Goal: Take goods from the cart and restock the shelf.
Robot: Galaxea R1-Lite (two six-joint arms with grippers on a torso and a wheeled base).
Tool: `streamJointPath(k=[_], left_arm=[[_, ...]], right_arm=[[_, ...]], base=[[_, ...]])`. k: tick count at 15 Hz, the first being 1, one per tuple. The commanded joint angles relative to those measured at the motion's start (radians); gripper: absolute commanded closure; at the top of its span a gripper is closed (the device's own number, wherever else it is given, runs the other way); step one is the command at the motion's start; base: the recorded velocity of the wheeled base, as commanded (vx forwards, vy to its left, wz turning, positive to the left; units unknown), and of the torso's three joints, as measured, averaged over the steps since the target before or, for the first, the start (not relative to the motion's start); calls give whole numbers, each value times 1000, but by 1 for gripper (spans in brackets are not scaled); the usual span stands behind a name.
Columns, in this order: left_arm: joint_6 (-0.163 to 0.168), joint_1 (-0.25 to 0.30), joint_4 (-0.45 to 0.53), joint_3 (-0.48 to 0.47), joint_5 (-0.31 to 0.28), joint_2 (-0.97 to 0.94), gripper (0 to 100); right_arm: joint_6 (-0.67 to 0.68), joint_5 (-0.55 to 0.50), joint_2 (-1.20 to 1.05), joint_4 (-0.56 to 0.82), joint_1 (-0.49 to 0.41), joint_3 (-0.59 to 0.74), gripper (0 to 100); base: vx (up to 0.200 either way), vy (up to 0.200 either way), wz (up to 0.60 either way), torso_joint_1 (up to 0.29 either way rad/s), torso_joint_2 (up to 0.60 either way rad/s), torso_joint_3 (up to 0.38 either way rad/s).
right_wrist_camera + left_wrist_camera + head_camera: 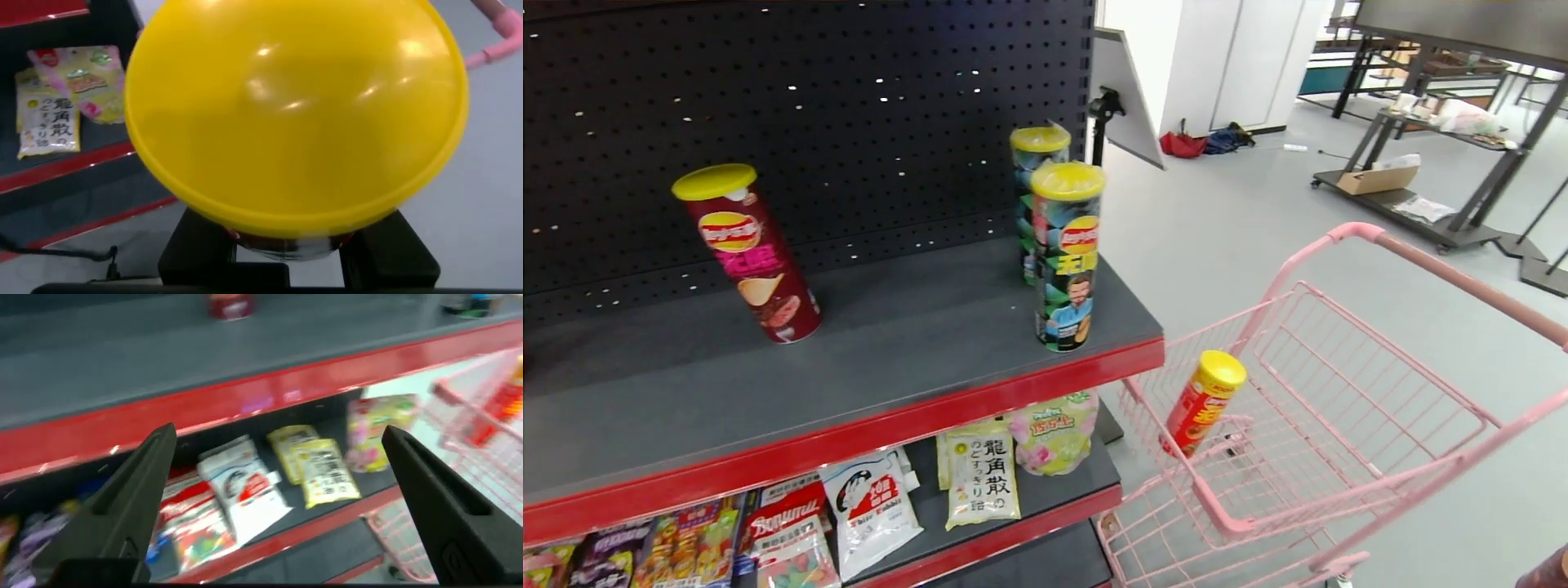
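Three upright chip cans (747, 253) on grey shelf (915, 343)

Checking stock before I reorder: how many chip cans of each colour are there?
Dark red can: 1
Green cans: 2
Red can, in the cart: 1
Held can in the right gripper, body hidden: 1
Total: 5

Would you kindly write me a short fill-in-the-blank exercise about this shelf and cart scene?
Counting the dark red can, the upper shelf holds ___ upright cans.
The cart is coloured ___.
The cart's can has a ___ lid.
The left gripper is ___.
Missing words: three; pink; yellow; open.
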Motion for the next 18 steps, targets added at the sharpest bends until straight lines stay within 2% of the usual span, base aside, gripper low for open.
streamJointPath(k=[1, 5, 10, 13, 18], left_arm=[[-1, 1, 0, 0, 0, 1, 0], [0, 1, 0, 0, 0, 1, 0], [2, 1, 0, 0, 0, 1, 0], [2, 1, 0, 0, 0, 1, 0], [2, 1, 0, 0, 0, 1, 0]], right_arm=[[-1, 1, -14, 2, 1, 8, 100], [-4, 2, -66, 2, 6, 40, 100], [-14, 10, -191, 0, 9, 85, 100], [-17, 10, -340, 8, 69, 150, 100], [-34, 10, -357, 0, 105, 155, 100]], base=[[0, 0, 600, 12, 2, -2], [0, 0, 600, 2, 0, 4], [0, 0, 0, 0, 0, 0], [0, 200, 0, -2, -2, 2], [0, 200, 0, 0, 3, 0]])
